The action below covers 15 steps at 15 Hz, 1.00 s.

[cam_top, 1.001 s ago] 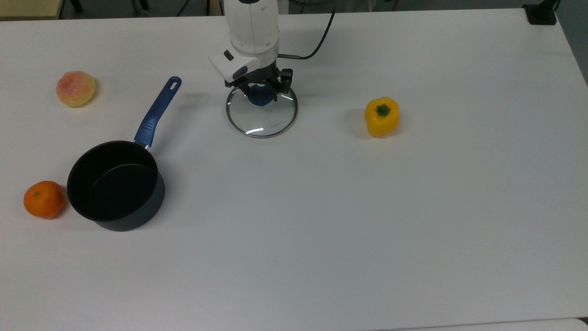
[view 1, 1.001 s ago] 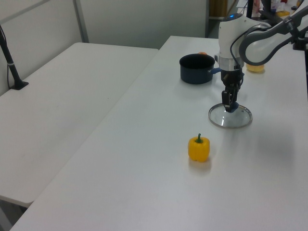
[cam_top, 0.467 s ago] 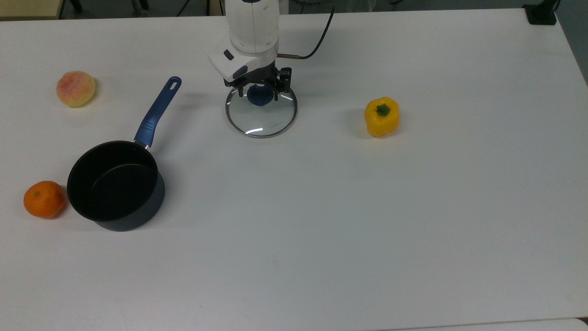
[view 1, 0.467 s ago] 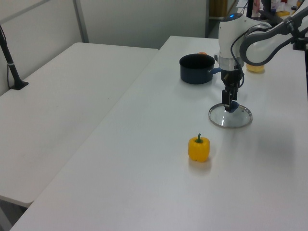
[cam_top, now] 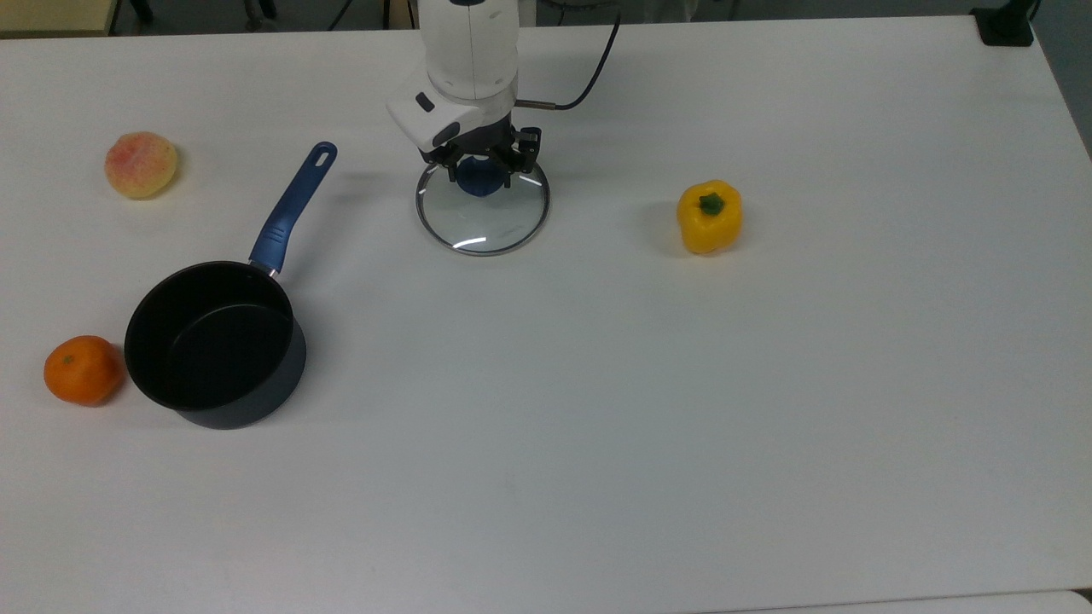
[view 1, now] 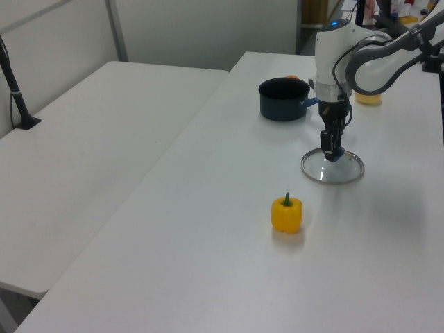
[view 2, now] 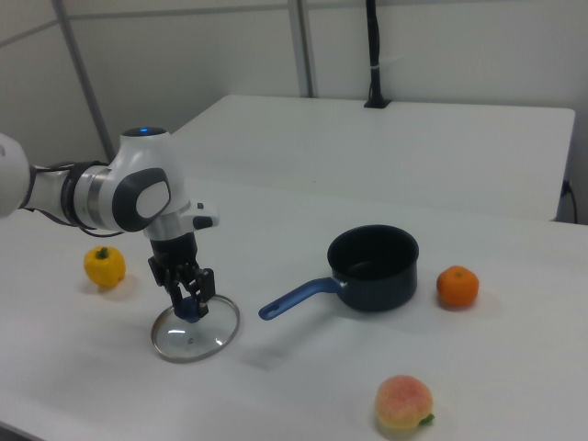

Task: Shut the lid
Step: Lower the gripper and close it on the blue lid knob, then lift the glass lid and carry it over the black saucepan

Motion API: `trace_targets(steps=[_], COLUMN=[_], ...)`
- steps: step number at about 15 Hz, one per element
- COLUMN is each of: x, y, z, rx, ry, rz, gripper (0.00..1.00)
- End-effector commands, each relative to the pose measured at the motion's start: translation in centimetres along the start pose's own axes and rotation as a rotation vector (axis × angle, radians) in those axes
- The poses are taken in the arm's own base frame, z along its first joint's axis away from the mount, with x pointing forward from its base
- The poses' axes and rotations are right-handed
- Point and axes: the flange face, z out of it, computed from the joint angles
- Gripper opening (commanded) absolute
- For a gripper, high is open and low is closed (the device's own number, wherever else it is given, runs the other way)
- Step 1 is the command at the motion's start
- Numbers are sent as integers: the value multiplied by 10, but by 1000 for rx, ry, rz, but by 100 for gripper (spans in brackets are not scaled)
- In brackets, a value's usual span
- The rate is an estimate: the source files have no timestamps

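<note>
- The gripper (cam_top: 480,176) points straight down over the blue knob (cam_top: 478,180) of the glass lid (cam_top: 483,213), its two fingers (view 2: 200,284) pressed against the knob's sides, clamped on it
- In the right view the gripper (view 2: 190,299) has the knob (view 2: 188,309) between its fingers, and the lid (view 2: 195,329) is right down by the white table (view 2: 303,386), resting on it or not
- In the left view the gripper (view 1: 333,150) stands on the lid (view 1: 333,168), low over the table (view 1: 208,243); whether the rim touches the surface I cannot tell
- Above the gripper rises the white arm (cam_top: 469,51), with a black cable (cam_top: 589,81) looping off to the top view's right
- The lid sits well apart from the saucepan (cam_top: 213,345), which is open, dark inside, down toward the top view's lower left, its blue handle (cam_top: 294,205) angled up toward the lid
- Just beside the saucepan, on the top view's left, an orange (cam_top: 83,369), all but touching its wall
- Further up the top view's left, a peach (cam_top: 141,164) sits on its own
- On the top view's right of the lid, a yellow bell pepper (cam_top: 709,216) with a green stem, upright on the table (cam_top: 768,426)
- The left view puts the pepper (view 1: 286,214) nearest the camera, the saucepan (view 1: 283,98) beyond the lid
</note>
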Motion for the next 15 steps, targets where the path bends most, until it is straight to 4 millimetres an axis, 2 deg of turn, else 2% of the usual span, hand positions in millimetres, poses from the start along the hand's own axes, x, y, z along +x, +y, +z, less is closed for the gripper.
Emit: trace_targets(steps=[1,3,5,8,10,12,15], x=[-3,-6,-6,-10,-7,-4,4], y=[0,1,2,1,-2,-2,5], z=[0,-4,-18,-51,-85,-107,-154], rx=[-13,-21,-25,-29,-23,-22,19], ry=[8,-17,-23,-17,-12,-7,-9], rz=[-1,-4,-4,-3,2,7,36], gripper=[24,23,23,23,23,23,23])
